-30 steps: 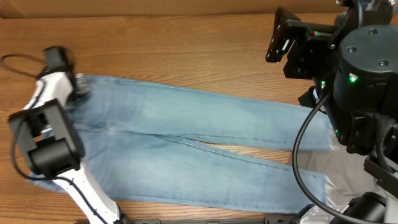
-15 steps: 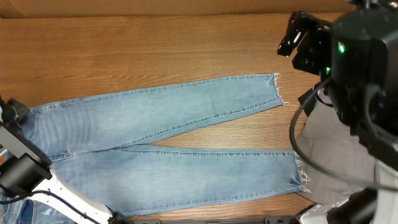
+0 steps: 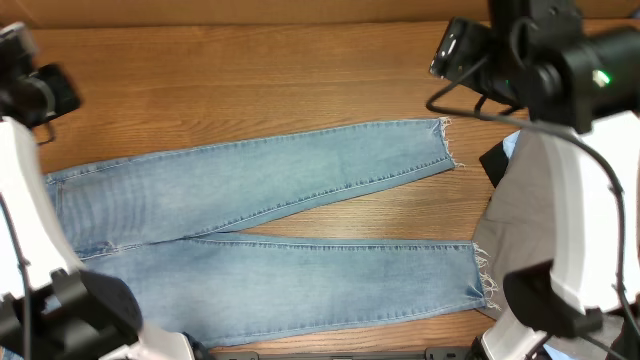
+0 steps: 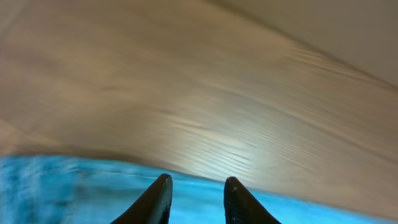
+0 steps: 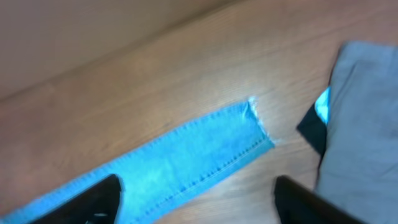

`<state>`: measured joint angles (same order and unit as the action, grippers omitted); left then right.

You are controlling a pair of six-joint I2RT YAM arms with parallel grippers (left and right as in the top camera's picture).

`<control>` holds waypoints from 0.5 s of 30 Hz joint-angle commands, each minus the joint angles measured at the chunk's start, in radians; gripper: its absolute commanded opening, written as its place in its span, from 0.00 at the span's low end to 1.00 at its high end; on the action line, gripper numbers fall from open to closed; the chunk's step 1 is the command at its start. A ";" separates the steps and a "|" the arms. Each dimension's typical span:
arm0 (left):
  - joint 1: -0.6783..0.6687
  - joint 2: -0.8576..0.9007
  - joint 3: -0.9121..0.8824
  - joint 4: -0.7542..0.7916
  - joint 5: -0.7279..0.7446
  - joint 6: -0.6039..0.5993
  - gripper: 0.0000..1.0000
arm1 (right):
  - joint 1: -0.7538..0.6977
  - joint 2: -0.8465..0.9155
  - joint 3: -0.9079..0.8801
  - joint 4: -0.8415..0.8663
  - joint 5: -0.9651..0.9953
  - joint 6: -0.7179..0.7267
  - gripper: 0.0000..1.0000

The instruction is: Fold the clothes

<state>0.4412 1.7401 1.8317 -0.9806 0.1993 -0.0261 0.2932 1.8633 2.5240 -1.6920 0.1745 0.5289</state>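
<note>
Spreading looks finished to us: the jeans (image 3: 250, 200) lie flat across the middle of the surface (image 3: 250, 70). Their waist is at the left of the overhead frame, and the two legs open into a narrow V toward the right, frayed ends free. No fold is in them yet.

Our left tool (image 4: 196, 194) hangs over the denim's edge at the bottom of its own view, fingers a narrow way apart with nothing between them. Our right tool (image 5: 198, 190) stands wide and empty, looking down on the upper leg's hem (image 5: 252, 118).

At the right of the overhead frame sit grey trousers (image 3: 545, 220). A black piece (image 3: 495, 162) pokes out at their upper left, near that hem but apart from it.

We judge the first fold comes next, laying one leg onto the other. That calls for the right tool to drop onto the upper hem and the left onto the waist corner. Both would pinch one layer only, then carry it toward the lower leg so the seams line up. The splay will need correcting on the way.
</note>
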 commanded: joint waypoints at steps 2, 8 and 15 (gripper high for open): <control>-0.103 -0.014 0.003 -0.098 0.023 0.002 0.32 | -0.044 0.103 -0.095 0.033 -0.079 -0.053 0.67; -0.199 -0.012 0.003 -0.218 -0.046 0.003 0.56 | -0.157 0.267 -0.249 0.205 -0.104 -0.178 0.69; -0.229 -0.012 0.003 -0.262 -0.045 0.003 0.75 | -0.301 0.470 -0.404 0.395 -0.163 -0.287 0.61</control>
<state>0.2146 1.7245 1.8351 -1.2362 0.1715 -0.0254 0.0418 2.2795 2.1513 -1.3262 0.0391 0.3069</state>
